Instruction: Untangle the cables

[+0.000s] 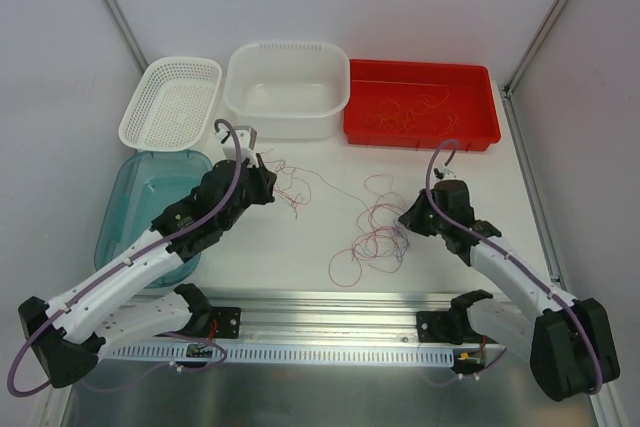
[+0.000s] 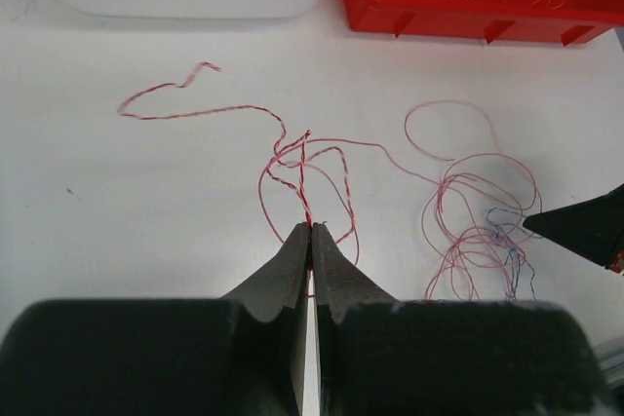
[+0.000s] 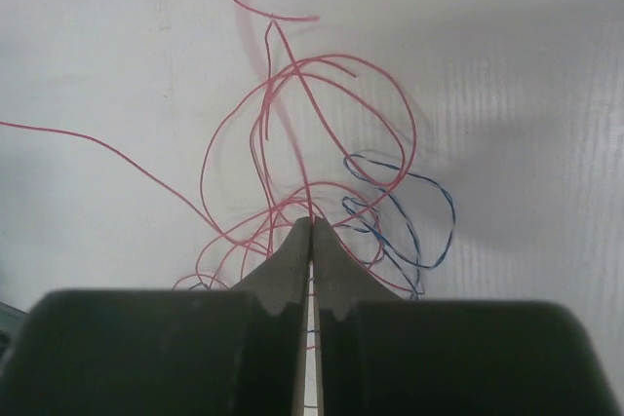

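Observation:
The cables (image 1: 375, 237) lie as a loose tangle of thin pink-red loops on the white table between the two arms. My left gripper (image 1: 274, 190) is shut on a red-and-white twisted cable (image 2: 195, 114), pinched right at the fingertips (image 2: 302, 241). That cable trails left and also runs right toward the pink tangle (image 2: 478, 231). At the tangle's right edge, my right gripper (image 1: 406, 219) is shut on a pink cable (image 3: 390, 94) that rises from its tips. A blue-and-white twisted cable (image 3: 444, 202) loops just in front of them.
A red bin (image 1: 420, 135) holding more thin wires stands at the back right. Beside it are a white tub (image 1: 290, 125) and a white mesh basket (image 1: 170, 97). A teal tray (image 1: 135, 197) lies under the left arm. A metal rail (image 1: 330, 307) runs along the near edge.

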Available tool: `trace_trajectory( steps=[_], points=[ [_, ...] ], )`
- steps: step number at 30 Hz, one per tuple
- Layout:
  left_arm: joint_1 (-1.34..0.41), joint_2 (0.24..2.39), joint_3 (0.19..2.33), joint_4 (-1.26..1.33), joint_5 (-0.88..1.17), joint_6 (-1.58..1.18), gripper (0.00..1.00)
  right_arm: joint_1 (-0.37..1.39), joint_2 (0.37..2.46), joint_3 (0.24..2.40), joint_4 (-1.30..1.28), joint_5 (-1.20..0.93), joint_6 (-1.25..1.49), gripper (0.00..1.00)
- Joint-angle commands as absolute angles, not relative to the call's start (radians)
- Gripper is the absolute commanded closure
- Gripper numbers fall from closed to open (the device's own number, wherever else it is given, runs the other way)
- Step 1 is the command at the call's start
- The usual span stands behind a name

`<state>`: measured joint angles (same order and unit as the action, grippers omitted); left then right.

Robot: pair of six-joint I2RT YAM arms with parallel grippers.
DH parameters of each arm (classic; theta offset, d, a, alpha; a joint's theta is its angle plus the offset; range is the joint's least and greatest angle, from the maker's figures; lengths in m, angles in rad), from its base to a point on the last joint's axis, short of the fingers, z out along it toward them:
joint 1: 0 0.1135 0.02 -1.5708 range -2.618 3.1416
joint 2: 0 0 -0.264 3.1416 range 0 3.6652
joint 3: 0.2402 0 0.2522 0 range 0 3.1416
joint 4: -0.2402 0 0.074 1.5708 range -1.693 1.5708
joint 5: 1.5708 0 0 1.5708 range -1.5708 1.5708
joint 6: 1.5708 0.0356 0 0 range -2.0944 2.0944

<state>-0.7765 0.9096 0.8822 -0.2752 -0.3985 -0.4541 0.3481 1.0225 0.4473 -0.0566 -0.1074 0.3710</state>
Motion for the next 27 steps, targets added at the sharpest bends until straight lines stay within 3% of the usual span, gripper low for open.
trace_trajectory(
  steps=[1,11,27],
  points=[
    [-0.769,0.888,0.858,-0.187,-0.391,-0.466,1.00,0.328,0.938,0.524,-0.181,-0.054,0.299,0.99],
    [-0.617,0.853,0.764,-0.287,-0.522,-0.494,1.00,0.095,0.672,0.791,-0.576,-0.046,0.143,0.99],
    [-0.506,1.155,0.787,-0.322,-0.494,-0.494,1.00,0.035,0.742,1.506,-0.808,-0.121,0.058,0.99]
  ],
)
